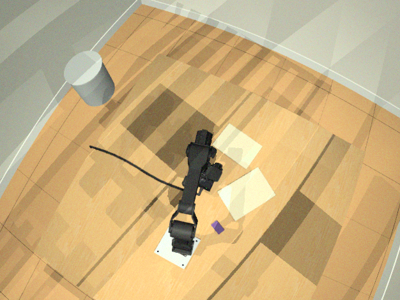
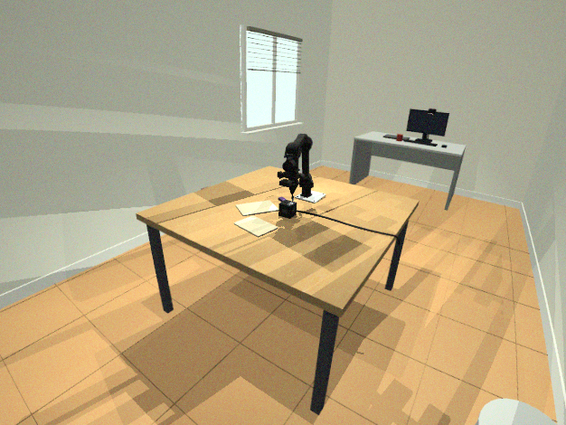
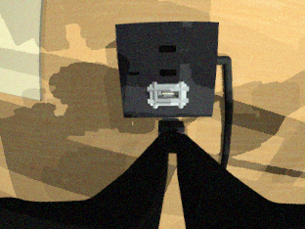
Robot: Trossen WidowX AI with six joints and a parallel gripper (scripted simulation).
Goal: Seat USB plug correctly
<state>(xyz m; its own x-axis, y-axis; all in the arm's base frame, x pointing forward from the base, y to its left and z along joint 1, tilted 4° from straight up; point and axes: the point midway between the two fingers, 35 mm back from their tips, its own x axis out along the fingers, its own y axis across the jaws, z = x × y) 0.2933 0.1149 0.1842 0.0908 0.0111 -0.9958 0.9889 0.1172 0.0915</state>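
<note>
Fingers (image 2: 292, 196) are nearly closed, pinching a small dark block (image 3: 171, 128), which looks like the plug. It's over the near side of the black power cube (image 1: 206, 184) (image 2: 287, 210) (image 3: 168, 59), just below the pale socket frame (image 3: 152, 95) in the wrist view; can't tell if they touch. A black cable (image 1: 136, 166) (image 2: 349, 221) (image 3: 227, 113) trails across the wooden desk (image 1: 123, 206) (image 2: 256, 256) (image 3: 274, 29), plus two pale sheets and a purple block (image 1: 217, 227) (image 2: 282, 199) near the arm's base. Patchy shadows everywhere, tiled floor too. Grey cylinder (image 1: 93, 80) (image 2: 514, 411) upper left from above; window (image 2: 273, 82) top centre, monitor (image 2: 427, 122) on a grey workstation (image 2: 411, 155) upper right in the exterior shot.
</note>
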